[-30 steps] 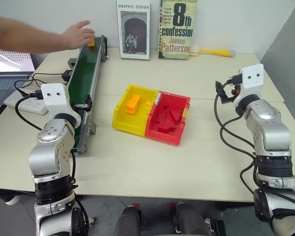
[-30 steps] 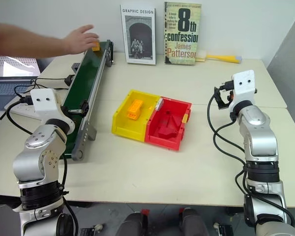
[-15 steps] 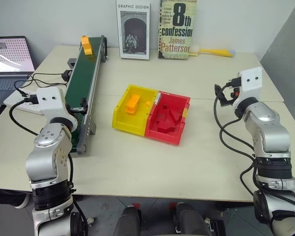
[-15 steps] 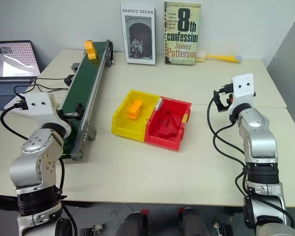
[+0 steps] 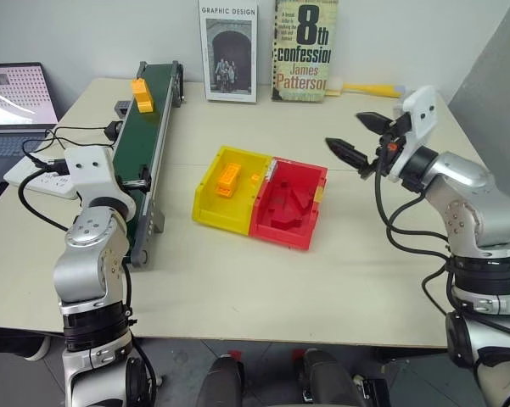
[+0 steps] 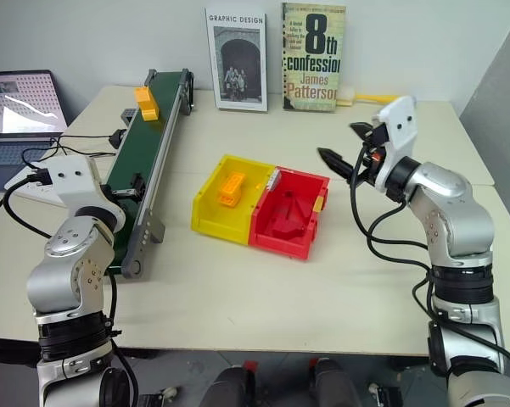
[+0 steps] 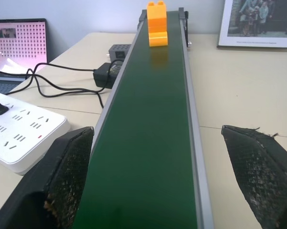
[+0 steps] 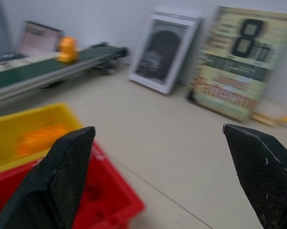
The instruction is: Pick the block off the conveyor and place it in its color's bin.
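The left gripper (image 7: pixel 157 191) is hovering wide open and empty over the near end of the conveyor (image 5: pixel 144 144), with the block (image 5: pixel 142 94) riding well ahead of it (upright, far end). The right gripper is up beside the red bin, also spread open, holding nothing.

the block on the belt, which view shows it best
The left wrist view: the block stands dead ahead on the conveyor, sharp, its stepped two-tier shape plain. The eye views show it small at the belt's far end; the right wrist view shows only an orange blur.
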